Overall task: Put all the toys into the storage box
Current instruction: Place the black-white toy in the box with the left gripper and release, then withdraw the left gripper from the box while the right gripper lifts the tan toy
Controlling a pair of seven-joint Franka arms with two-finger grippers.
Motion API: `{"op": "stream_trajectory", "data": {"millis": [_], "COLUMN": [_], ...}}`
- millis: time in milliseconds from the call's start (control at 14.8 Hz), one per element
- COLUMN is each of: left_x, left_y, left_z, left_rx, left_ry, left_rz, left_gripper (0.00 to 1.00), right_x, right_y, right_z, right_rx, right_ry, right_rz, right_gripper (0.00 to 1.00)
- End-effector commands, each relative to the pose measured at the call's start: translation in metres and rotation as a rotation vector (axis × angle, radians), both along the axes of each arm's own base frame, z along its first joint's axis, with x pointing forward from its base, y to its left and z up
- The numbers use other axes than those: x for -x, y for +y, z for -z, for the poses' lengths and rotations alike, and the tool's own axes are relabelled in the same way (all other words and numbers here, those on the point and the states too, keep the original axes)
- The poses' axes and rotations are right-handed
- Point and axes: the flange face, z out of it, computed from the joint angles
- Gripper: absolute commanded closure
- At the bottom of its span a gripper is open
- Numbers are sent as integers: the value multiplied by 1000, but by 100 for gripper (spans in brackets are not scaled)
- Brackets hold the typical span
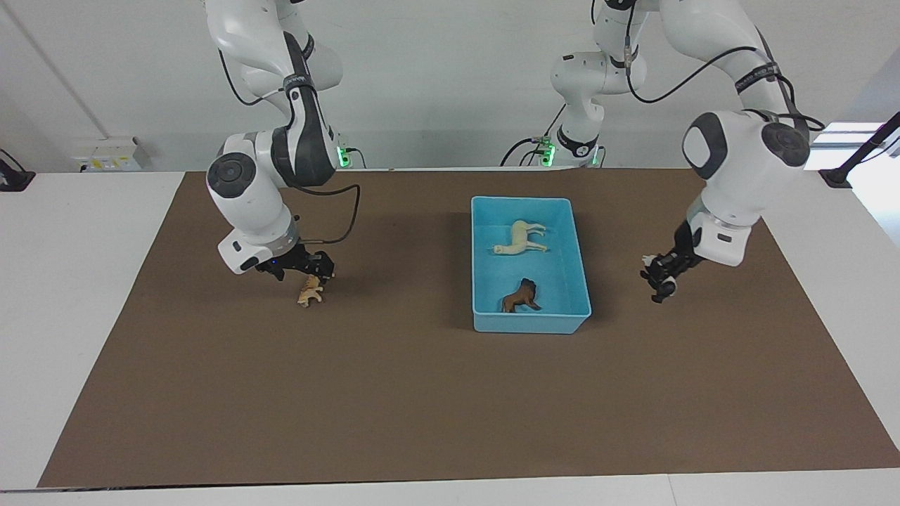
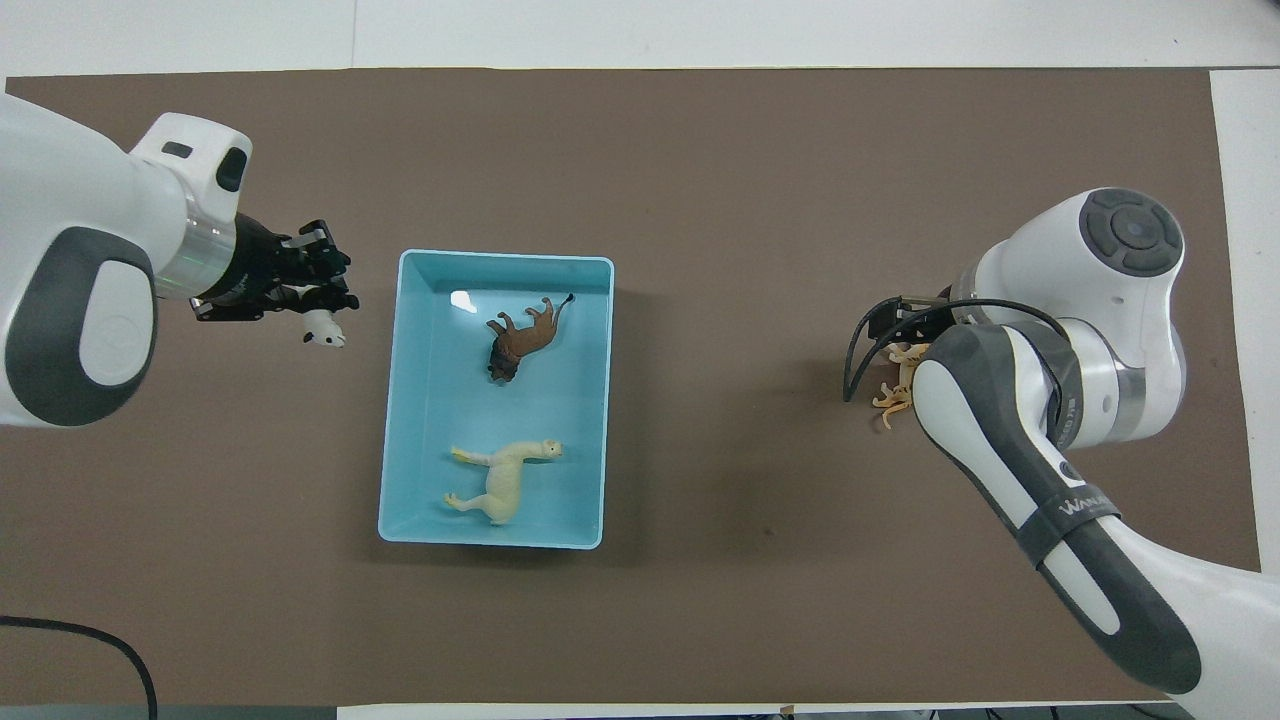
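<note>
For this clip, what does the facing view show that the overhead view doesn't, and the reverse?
Facing view only: the right tool itself at the spotted big cat, plus both arm bases at the robots' edge of the table.

Overhead view only: the right arm covers that tool, so just part of the big cat shows; the panda in the left tool reads more plainly.

Both: the blue storage box holding the white horse and brown lion.

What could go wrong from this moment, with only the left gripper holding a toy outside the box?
1. The left gripper holds the panda over the mat, beside the box; a slip drops it outside.
2. The right gripper is open over the big cat; if gripped badly, it may twist loose when carried.
</note>
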Motion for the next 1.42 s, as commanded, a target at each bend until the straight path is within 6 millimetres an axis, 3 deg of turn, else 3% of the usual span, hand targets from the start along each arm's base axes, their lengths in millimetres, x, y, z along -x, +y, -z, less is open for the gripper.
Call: {"op": "stream_trajectory", "data": {"millis": [0,203,271,339,610,814,949,1017,1220,1356], "left_x": [28,47,55,61,58,46,39,37,35,34], "left_y": [-44,-64,-67,-68,-71,-46,-18,-3,42,77], "left_z": [9,23,35,37,22,-11,-36,-45,-70,-89], "left_rx": [8,19,19,21,24,13,6,-6,-65,-81], "left_ry": [24,-20,-20,-32,-33,-26,-12,-6,6,34], "left_rz": [-47,-31,-29,-23,-29,-49,-18,10,116,241], "left_gripper": [61,48,37,2,0,0,0,0,0,0], "right_x": [15,21,22,22,26,30,31,32,32,25], "right_y": [-2,-4,-3,-3,-1,-3,-3,-4,-6,-3], "right_z": [9,23,24,26,45,50,51,53,54,46], "right_rx": [-16,-15,-15,-14,-10,-9,-9,-8,-9,-10], "right_ry": [-36,-58,-61,-63,-66,-73,-71,-70,-83,-87], "right_rz": [26,26,25,24,23,26,28,27,12,10], "right_gripper": [0,0,0,0,0,3,21,36,100,100]}}
